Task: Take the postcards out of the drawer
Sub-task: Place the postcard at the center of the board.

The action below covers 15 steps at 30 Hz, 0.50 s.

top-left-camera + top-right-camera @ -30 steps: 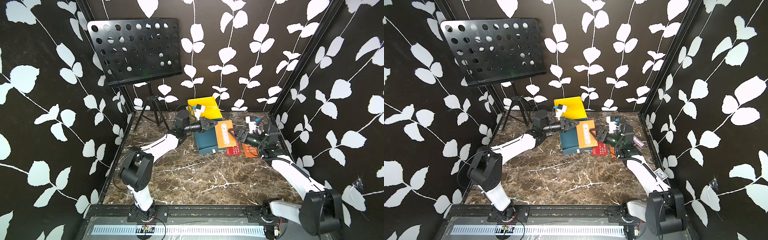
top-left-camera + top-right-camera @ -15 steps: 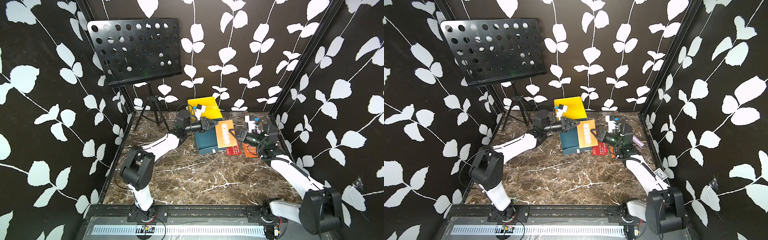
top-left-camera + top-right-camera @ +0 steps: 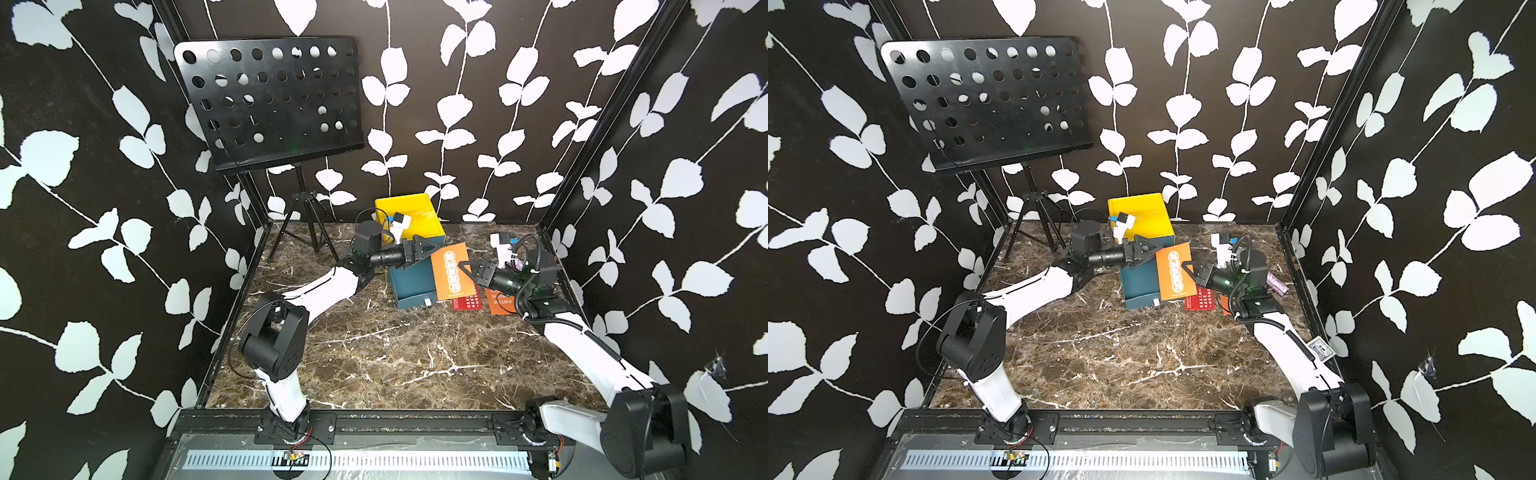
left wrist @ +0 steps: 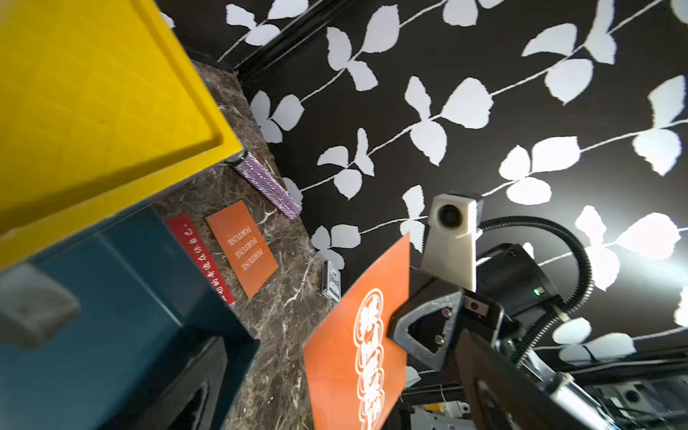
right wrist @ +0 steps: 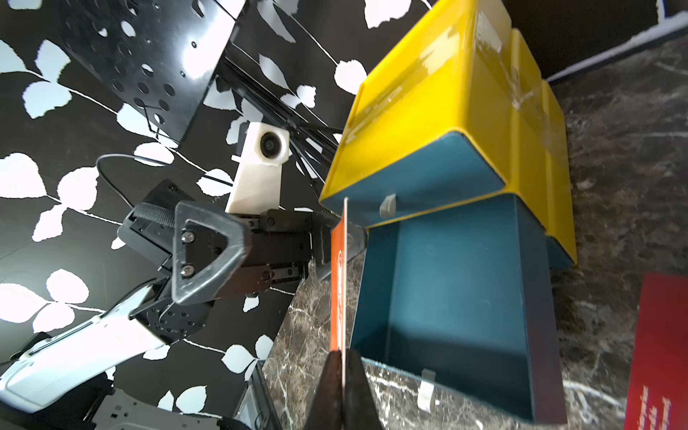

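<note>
Clamping our right gripper (image 5: pixel 340 359) on the orange postcard (image 3: pixel 451 272) beside the drawer (image 3: pixel 411 284), we hold our left gripper (image 3: pixel 427 250) spread wide, likely to free the card

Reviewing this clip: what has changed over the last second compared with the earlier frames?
A handover: the right claw has shut on the edge of the patterned orange postcard, and the left claw, which was pinching it, has opened and let go. The card itself hardly moved. Unchanged: both arms' poses, the open blue drawer, and the red postcard and FORTUNE postcard lying on the table.
</note>
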Available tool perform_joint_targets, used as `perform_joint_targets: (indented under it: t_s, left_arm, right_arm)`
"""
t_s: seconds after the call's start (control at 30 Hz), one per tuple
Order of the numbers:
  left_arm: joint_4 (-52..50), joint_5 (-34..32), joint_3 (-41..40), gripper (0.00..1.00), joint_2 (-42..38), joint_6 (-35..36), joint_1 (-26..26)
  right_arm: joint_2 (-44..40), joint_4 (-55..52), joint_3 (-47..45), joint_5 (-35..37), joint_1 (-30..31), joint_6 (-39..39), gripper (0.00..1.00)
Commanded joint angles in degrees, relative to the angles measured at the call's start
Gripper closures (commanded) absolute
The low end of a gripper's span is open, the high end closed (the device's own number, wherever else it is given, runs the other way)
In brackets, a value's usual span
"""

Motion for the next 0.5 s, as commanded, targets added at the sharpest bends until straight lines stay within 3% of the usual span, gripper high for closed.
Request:
perform_joint_targets:
  t_s: [0.0,0.23,0.47]
  left_arm:
    - [-9.57,-6.54,-0.88,0.01,-7.52,9.35,1.2]
    - [-18.95,-19.73,-4.85,0.01,-15.91,18.04,3.45]
    - [-19.7,-24.58,-10.2,0.01,-19.82,17.51,6.81]
  right_arm:
    - [-1.99,-3.59,-0.95,-0.33,-0.54,-2.99,1.0]
    - [-4.73,-7.39,-5.41,-1.45,-2.56,-3.44,1.0]
    - [-9.6,-11.84,-11.2,-1.43,-3.14,-3.8,1.0]
